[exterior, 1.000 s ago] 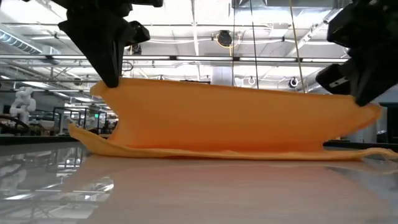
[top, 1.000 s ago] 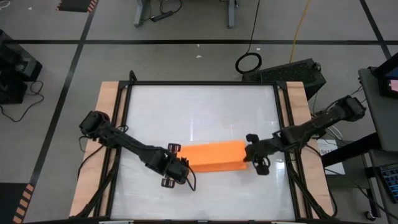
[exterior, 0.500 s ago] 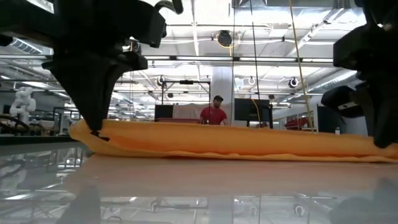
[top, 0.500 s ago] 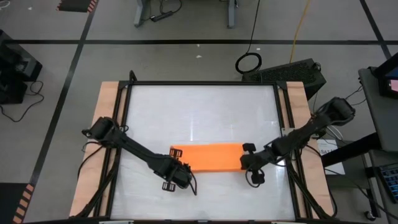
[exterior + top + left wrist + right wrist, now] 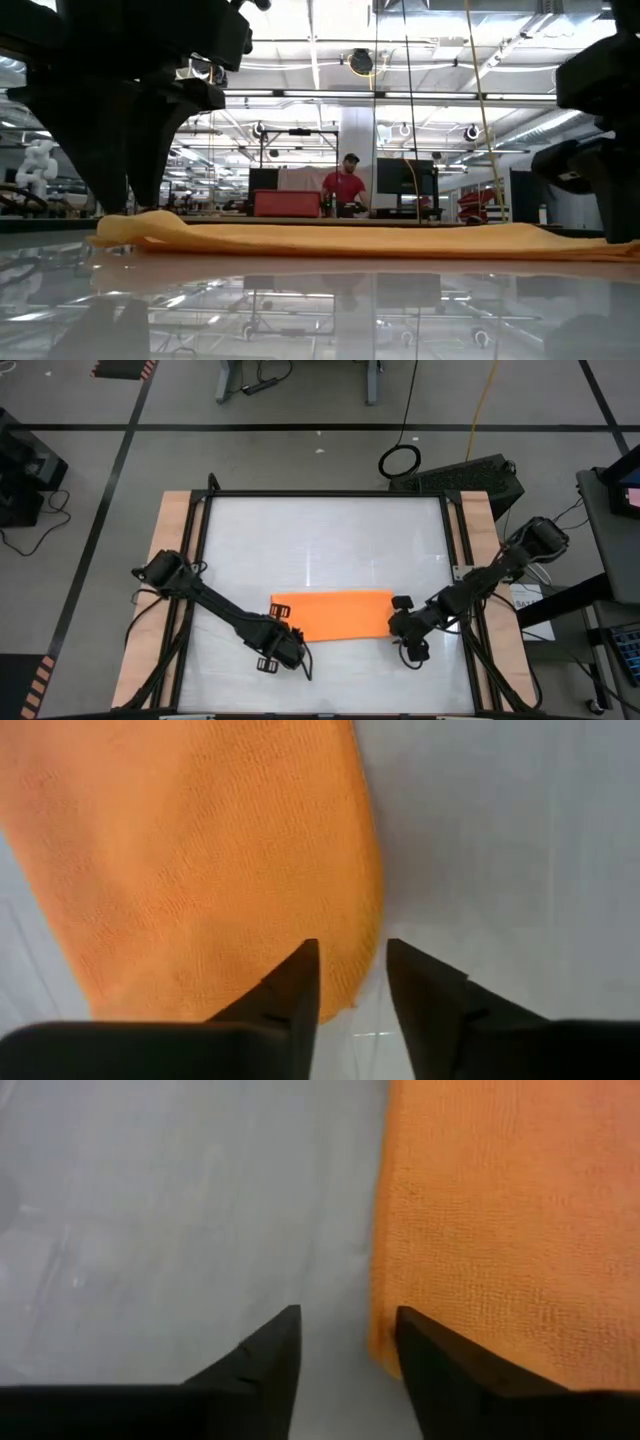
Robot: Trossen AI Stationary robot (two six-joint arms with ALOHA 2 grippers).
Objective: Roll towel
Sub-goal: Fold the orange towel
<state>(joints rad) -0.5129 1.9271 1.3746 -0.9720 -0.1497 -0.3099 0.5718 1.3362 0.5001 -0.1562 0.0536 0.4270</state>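
Note:
The orange towel (image 5: 335, 615) lies flat on the white table as a long, narrow strip folded over on itself, in the table's near half. My left gripper (image 5: 285, 642) points down, open, at the strip's near left corner (image 5: 340, 970). My right gripper (image 5: 398, 628) slants down, open, at the strip's near right corner (image 5: 400, 1330). In each wrist view the towel's near long edge runs between the two fingertips. In the low view the towel (image 5: 350, 240) is a thin band between the two dark grippers. My left gripper stands open across the towel's near long edge at its left end, one finger (image 5: 300, 980) over the cloth, the other over bare table; I cannot tell if it touches. My right gripper stands the same way at the right end of that edge (image 5: 382, 1280); I cannot tell if it touches.
A black frame (image 5: 320, 494) borders the table, with wooden boards (image 5: 172, 560) along both sides. Bare white table (image 5: 320, 545) stretches beyond the towel toward the far edge. In the low view, a person in red (image 5: 345, 185) is far off in the room behind.
Both grippers have gone down and toward the table's near edge, carrying the towel's raised long edge with them. That upper layer has come down flat onto the layer on the table. Both grippers have then opened and let go.

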